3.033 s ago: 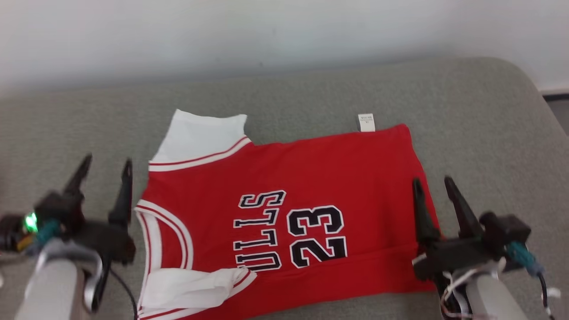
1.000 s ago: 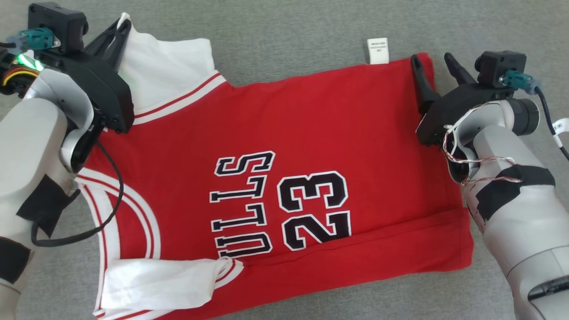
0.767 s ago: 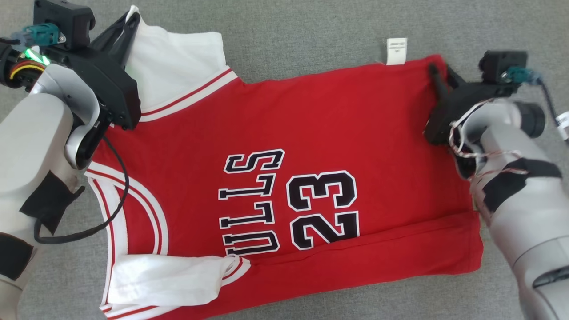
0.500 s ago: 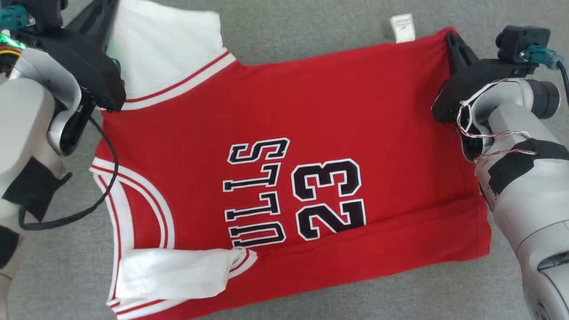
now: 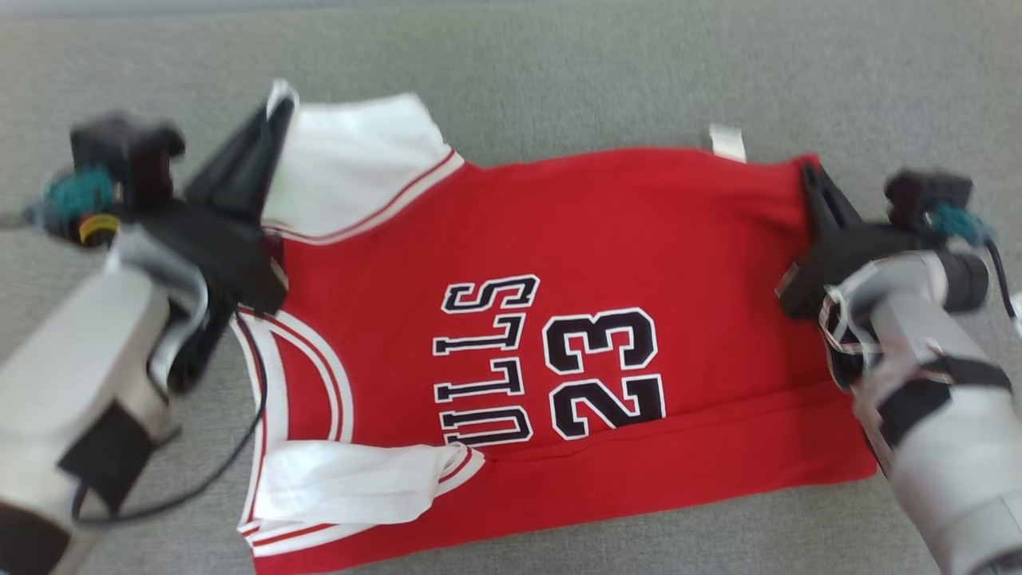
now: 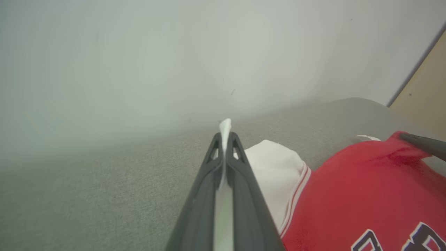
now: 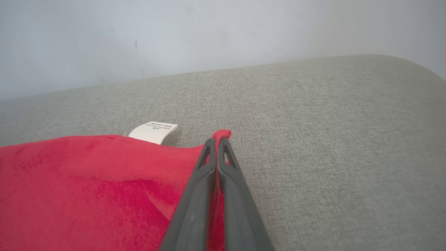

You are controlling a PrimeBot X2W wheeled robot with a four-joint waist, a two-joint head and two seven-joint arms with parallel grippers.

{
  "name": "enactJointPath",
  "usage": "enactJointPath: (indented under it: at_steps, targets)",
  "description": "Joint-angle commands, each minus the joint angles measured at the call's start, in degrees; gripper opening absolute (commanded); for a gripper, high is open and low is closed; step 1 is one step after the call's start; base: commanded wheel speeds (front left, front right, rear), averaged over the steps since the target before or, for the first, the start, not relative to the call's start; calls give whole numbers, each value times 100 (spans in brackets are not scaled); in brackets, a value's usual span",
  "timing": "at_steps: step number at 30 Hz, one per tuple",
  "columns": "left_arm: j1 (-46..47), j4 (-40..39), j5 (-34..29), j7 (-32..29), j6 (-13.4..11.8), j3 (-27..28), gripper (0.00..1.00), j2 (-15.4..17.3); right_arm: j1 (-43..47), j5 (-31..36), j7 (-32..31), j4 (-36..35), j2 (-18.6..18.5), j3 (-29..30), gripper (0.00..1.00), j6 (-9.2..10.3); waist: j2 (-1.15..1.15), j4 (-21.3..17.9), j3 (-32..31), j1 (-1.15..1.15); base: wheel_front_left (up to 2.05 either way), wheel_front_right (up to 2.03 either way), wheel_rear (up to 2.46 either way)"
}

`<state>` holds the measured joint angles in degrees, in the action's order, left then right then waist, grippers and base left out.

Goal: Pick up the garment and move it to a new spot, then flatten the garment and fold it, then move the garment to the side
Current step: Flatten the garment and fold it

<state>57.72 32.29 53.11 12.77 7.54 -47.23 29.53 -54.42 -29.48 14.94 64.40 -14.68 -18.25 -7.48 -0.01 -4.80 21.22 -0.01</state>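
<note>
The garment (image 5: 559,319) is a red jersey with white sleeves and black "23" lettering, spread on a grey couch cushion. My left gripper (image 5: 275,112) is shut on the far white sleeve's edge; a tip of white cloth pokes out past the closed fingers (image 6: 224,139). My right gripper (image 5: 810,172) is shut on the jersey's far red hem corner, and red cloth shows between the pinched fingers (image 7: 217,146). That far edge of the jersey (image 7: 87,181) is raised slightly. The near white sleeve (image 5: 359,483) lies folded over the jersey's front.
The grey cushion (image 5: 559,72) stretches around the jersey, with a pale wall (image 6: 139,52) behind its back edge. A white care label (image 7: 153,131) sticks out from the hem beside my right gripper. A tan panel (image 6: 425,94) stands at the far right in the left wrist view.
The right gripper has closed onto the red hem corner. Both grippers have drawn the jersey's far edge up and toward me; the head camera has also shifted.
</note>
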Motion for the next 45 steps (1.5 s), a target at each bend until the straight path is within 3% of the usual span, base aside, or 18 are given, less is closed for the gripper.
enactJointPath:
  at_steps: [1, 7, 11, 18, 33, 34, 35, 36, 45]
  targets:
    - [-177, -77, 56, 58, -19, 31, 0, 73, 149, -83, 30, -87, -93, -27, 0, -6, 1, 128, -235, 1, 0, 0, 0]
    - [-1215, -916, 47, 208, -310, 130, 0, 237, 1051, -647, 32, -901, -446, 51, 0, -5, 1, 315, -520, 1, 0, 0, 0]
    - [-1872, -1449, -88, 242, -549, 254, 0, 200, 1572, -1006, 26, -1312, -593, 227, 0, -6, 1, 425, -663, 1, 0, 0, 0]
    - [-2971, -2055, -686, 238, -740, 659, 0, -9, 2358, -1584, 25, -1841, -706, 328, 0, -5, 1, 602, -834, 1, 0, 0, 0]
    - [-4038, -1046, -1543, 241, -401, 1138, 0, -888, 3333, -1672, 26, -2194, -743, 454, 0, -5, 1, 748, -1173, 1, 0, 0, 0]
    - [-4040, -959, -1607, 241, -410, 1195, 15, -937, 3372, -1656, 25, -2163, -735, 467, 0, -5, 1, 756, -1202, 1, 0, 0, 0]
    - [-4052, -856, -1701, 241, -422, 1220, 85, -963, 3397, -1614, 26, -2141, -718, 461, 35, -5, 1, 761, -1237, 1, 0, 0, 0]
    - [-4068, -794, -1778, 241, -417, 1263, 100, -1007, 3415, -1592, 26, -2138, -700, 461, 100, -5, 1, 758, -1265, 1, 0, 0, 0]
    - [-4565, -1021, -2501, 240, -493, 2151, 100, -1396, 3806, -1491, 26, -2519, -725, 775, 100, -5, 1, 808, -1519, 1, 0, 0, 0]
